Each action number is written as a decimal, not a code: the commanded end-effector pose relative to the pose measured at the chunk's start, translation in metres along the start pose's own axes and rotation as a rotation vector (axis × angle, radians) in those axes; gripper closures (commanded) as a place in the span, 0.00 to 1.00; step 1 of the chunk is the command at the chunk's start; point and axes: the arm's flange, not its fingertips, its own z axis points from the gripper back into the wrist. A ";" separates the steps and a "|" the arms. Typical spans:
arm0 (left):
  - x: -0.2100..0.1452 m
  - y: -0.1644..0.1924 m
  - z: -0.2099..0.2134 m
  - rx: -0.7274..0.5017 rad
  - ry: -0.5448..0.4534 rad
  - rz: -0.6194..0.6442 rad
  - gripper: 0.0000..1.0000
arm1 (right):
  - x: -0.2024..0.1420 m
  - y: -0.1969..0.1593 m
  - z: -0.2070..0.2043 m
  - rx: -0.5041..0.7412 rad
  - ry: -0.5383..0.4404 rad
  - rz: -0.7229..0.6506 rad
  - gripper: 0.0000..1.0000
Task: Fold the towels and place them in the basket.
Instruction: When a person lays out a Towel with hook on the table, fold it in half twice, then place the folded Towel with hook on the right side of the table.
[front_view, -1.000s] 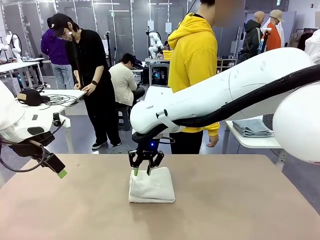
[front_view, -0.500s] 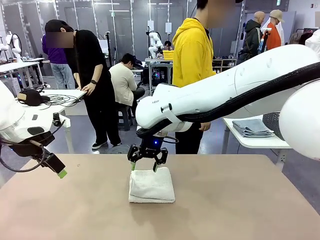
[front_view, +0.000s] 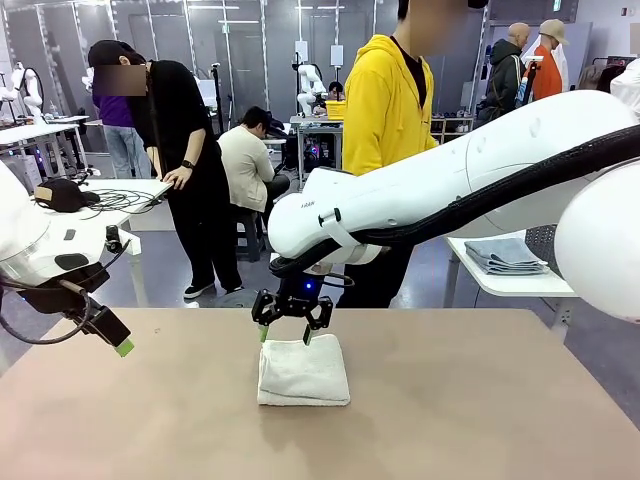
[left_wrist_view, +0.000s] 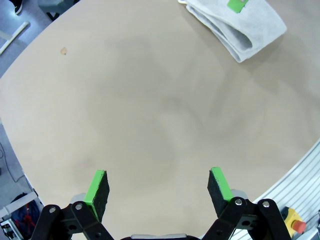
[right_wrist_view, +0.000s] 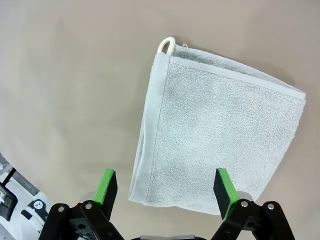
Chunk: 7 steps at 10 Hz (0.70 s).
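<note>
A folded off-white towel (front_view: 303, 372) lies flat in the middle of the tan table (front_view: 480, 420). My right gripper (front_view: 285, 335) hovers just above its far edge, jaws open and empty. In the right wrist view the towel (right_wrist_view: 225, 135) spreads below the open gripper (right_wrist_view: 165, 186), its small loop (right_wrist_view: 166, 45) at one corner. My left gripper (front_view: 118, 340) hangs open over the table's left edge, far from the towel. Its wrist view has the open gripper (left_wrist_view: 159, 182) over bare table, the towel (left_wrist_view: 245, 30) at the top right. A dark lattice shape (front_view: 537, 243), mostly hidden behind my right arm, may be the basket.
A person in a yellow hoodie (front_view: 385, 110) stands at the table's far side. A small white side table (front_view: 510, 280) at the right carries folded grey towels (front_view: 503, 255). Other people work at benches farther back.
My right gripper has barely moved above the towel's far edge, still open. The towel stays put. The left arm has not moved.
</note>
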 end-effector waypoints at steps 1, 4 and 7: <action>0.001 0.000 0.000 0.012 0.003 0.003 0.00 | 0.002 0.000 0.000 -0.007 -0.002 -0.003 0.02; 0.001 0.000 0.000 0.012 0.003 0.003 0.00 | 0.002 0.000 0.000 -0.007 -0.002 -0.003 0.02; 0.001 0.000 0.000 0.012 0.003 0.003 0.00 | 0.000 0.000 0.000 0.000 0.000 0.000 0.02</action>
